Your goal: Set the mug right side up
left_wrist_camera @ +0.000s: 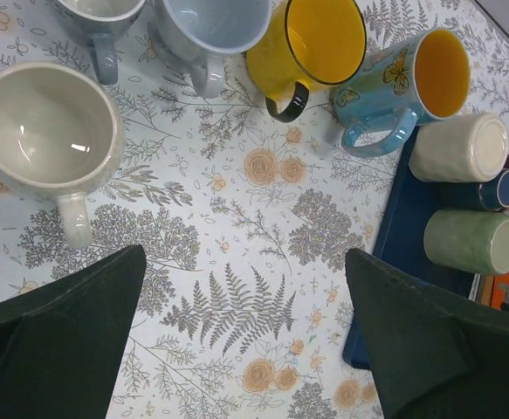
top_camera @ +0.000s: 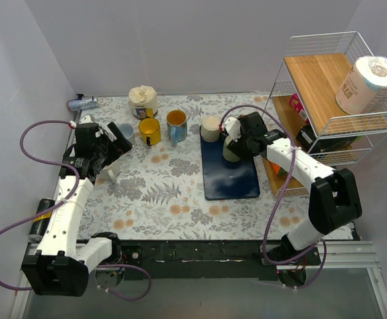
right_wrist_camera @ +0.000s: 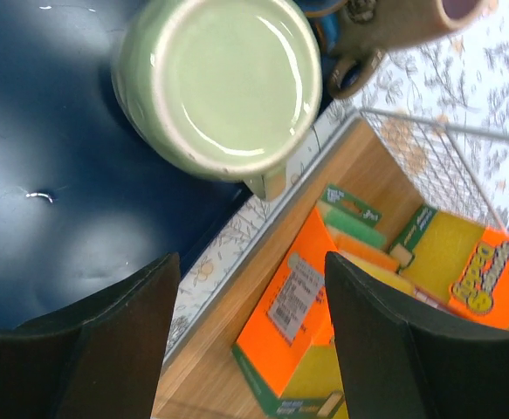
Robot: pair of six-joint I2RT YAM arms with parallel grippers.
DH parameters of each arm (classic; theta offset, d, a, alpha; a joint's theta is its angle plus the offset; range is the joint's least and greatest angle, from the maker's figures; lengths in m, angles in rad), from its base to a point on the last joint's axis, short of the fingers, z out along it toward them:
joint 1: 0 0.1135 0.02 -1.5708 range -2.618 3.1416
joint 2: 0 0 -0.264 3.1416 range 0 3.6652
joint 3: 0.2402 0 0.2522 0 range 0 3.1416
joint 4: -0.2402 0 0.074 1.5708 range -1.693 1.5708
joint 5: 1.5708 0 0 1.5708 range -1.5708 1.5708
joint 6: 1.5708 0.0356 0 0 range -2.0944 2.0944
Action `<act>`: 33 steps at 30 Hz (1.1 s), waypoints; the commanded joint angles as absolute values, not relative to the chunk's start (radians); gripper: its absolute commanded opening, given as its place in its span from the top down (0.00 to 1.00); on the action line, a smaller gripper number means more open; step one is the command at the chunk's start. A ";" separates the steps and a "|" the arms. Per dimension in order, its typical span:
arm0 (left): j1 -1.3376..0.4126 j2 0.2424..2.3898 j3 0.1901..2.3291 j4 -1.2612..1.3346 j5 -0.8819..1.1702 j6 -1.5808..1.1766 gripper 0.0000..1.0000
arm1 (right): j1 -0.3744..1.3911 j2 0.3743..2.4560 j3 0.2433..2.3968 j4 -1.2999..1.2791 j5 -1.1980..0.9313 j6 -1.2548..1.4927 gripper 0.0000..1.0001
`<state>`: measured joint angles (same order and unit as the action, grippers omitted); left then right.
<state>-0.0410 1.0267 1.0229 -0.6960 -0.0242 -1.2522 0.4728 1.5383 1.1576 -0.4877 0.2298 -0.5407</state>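
Right wrist view puts the green mug [right_wrist_camera: 223,83] just ahead of my right gripper [right_wrist_camera: 252,262]. It stands mouth-down on the blue mat [right_wrist_camera: 53,131], its glazed base facing the camera. Its handle [right_wrist_camera: 267,185] points right, toward the mat's edge and the wooden shelf.

My right fingers are parted with nothing between them, and the mug sits beyond their tips. I judge this is the line-up for a grasp on its wall, since an upturned mug offers only its sides to pinch.

Room is tight on that side. The wire rack [top_camera: 326,86] and its orange boxes [right_wrist_camera: 298,297] lie just beside the mat. An upturned cream mug [left_wrist_camera: 459,148] stands on the mat just beyond the green one, with a dark blue one between them. The near half of the mat looks bare, so I think the flip is safest swung that way, away from the rack.

My left gripper [left_wrist_camera: 245,255] hangs over the floral cloth on the left, its fingers spread wide and holding nothing. An upright white mug [left_wrist_camera: 44,131] stands just past its fingertips, with a yellow mug [left_wrist_camera: 311,44] and a butterfly mug [left_wrist_camera: 411,78] farther off, all well apart from the mat's work.
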 commanded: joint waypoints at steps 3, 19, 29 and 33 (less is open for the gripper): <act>-0.035 1.040 1.042 -0.673 -0.002 -1.229 0.02 | 0.445 1.612 1.164 -0.382 0.150 -0.744 0.26; -0.035 1.072 1.057 -0.680 -0.014 -1.215 0.02 | 0.348 1.693 1.144 -0.267 -0.040 -0.850 0.31; -0.035 1.072 1.057 -0.686 -0.018 -1.212 0.02 | 0.339 1.739 1.132 -0.275 -0.146 -0.836 0.46; -0.037 1.072 1.058 -0.686 -0.018 -1.213 0.02 | 0.337 1.740 1.132 -0.270 -0.132 -0.819 0.51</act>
